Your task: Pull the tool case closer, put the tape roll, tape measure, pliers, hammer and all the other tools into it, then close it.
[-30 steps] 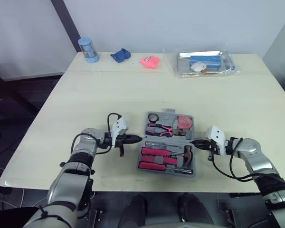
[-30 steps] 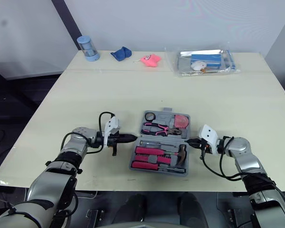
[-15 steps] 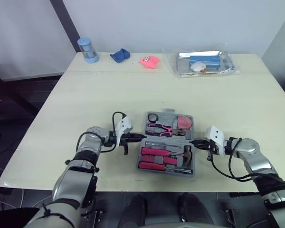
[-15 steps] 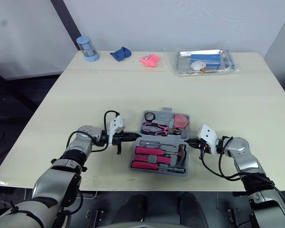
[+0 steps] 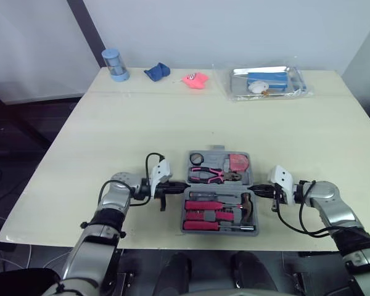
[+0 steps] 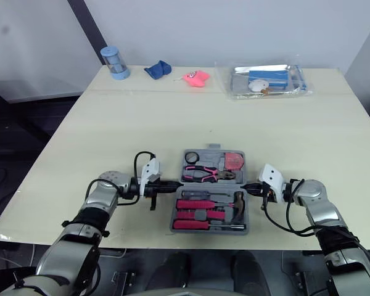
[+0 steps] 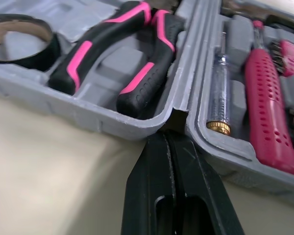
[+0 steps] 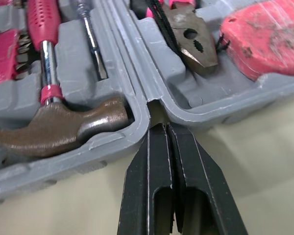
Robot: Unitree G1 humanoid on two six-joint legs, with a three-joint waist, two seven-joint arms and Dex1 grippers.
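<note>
Grey tool case (image 5: 217,150): lies open and flat on the pale table (image 5: 172,117), between the two grippers
Head views, far half of the case: a tape roll (image 5: 197,158), pink-handled pliers (image 5: 213,176) and a red tape measure (image 5: 237,162) sit in their recesses
Head views, near half of the case: pink-handled screwdrivers (image 5: 206,206) and a hammer (image 5: 246,206)
Head views, left gripper (image 5: 181,185): at the case's left side, level with its hinge
Head views, right gripper (image 5: 253,189): at the case's right side, level with its hinge
Head views, well beyond the case: a blue cup (image 5: 115,65), blue cloth (image 5: 156,71), pink toy (image 5: 195,79) and clear tray (image 5: 240,91)
Left wrist view: the black fingers (image 7: 147,181) are pressed together, holding nothing, their tip at the notch where the case's two halves meet
Right wrist view: fingers pressed together and empty, tip at the matching notch on the case's other side, between the hammer's head and the pliers' nose
</note>
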